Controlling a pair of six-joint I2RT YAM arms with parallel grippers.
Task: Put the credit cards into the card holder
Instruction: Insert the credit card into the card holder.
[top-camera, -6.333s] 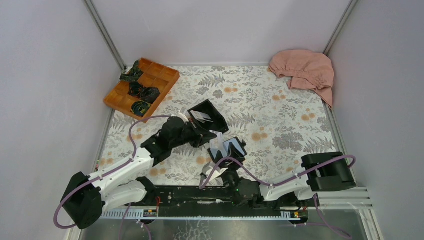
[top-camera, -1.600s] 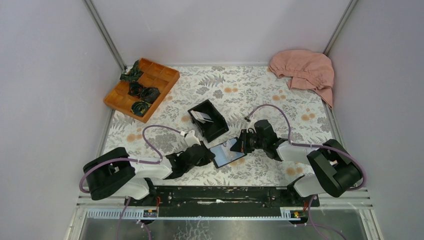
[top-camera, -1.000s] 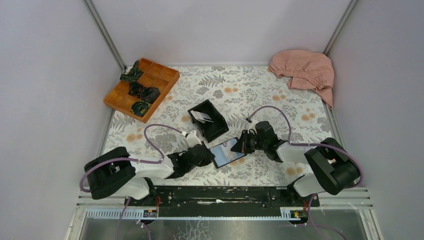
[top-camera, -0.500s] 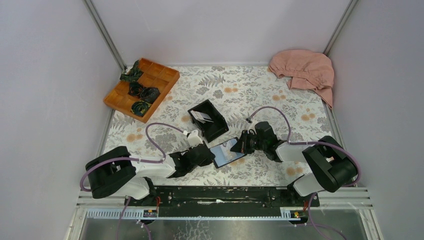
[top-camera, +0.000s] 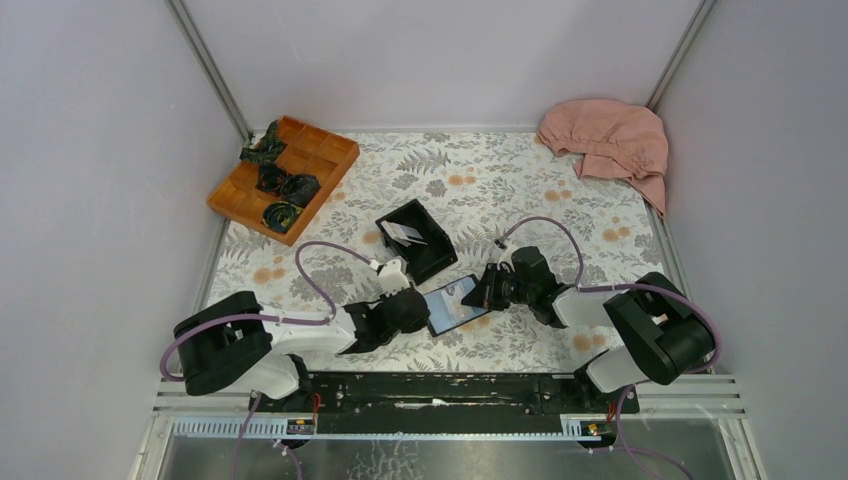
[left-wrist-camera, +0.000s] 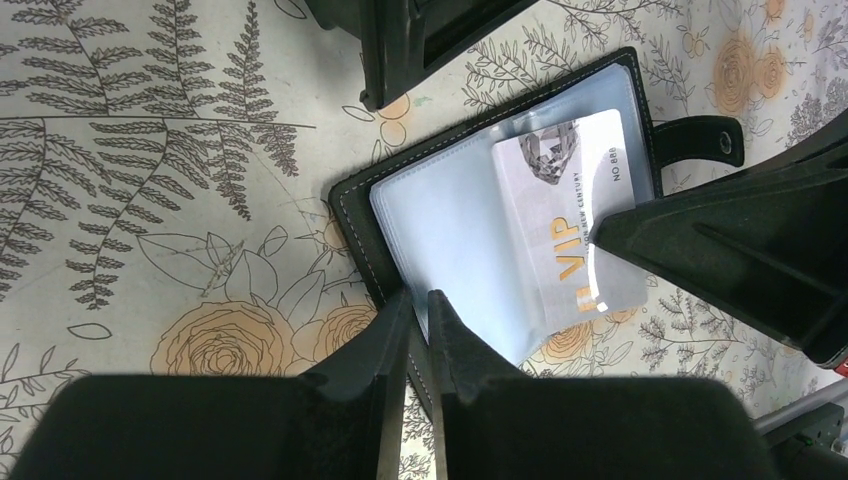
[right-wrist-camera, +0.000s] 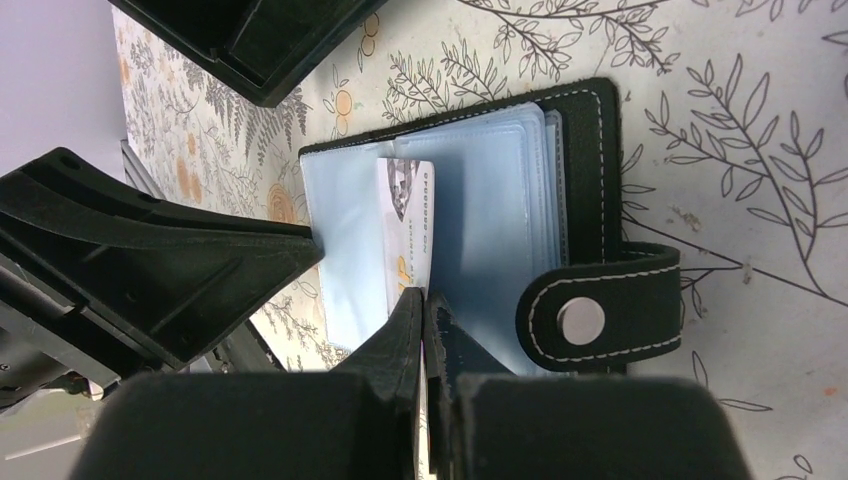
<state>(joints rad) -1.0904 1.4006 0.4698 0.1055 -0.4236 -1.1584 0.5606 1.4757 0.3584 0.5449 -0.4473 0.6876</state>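
a: at the near middle of the floral tablecloth (top-camera: 560, 200), between the two arms: item one, card holder (top-camera: 455, 305). it lies open, blue-grey sleeves up, clasp tab toward the right arm.

b: secured?

a: left gripper (left-wrist-camera: 418, 305) pinched tight on its near edge. soft covers and thin floppy sleeves; likely to slide or fold unless pinned at a stitched edge.

b: item two?

a: credit card (left-wrist-camera: 570, 215), "vip" print, clamped in the right gripper (right-wrist-camera: 425, 300), its leading end among the sleeves. whether it sits in a pocket, cannot tell. light, stiff, slick; best gripped at the trailing short edge and fed flat. another card (top-camera: 403, 233) lies in the black box (top-camera: 430, 255) behind.
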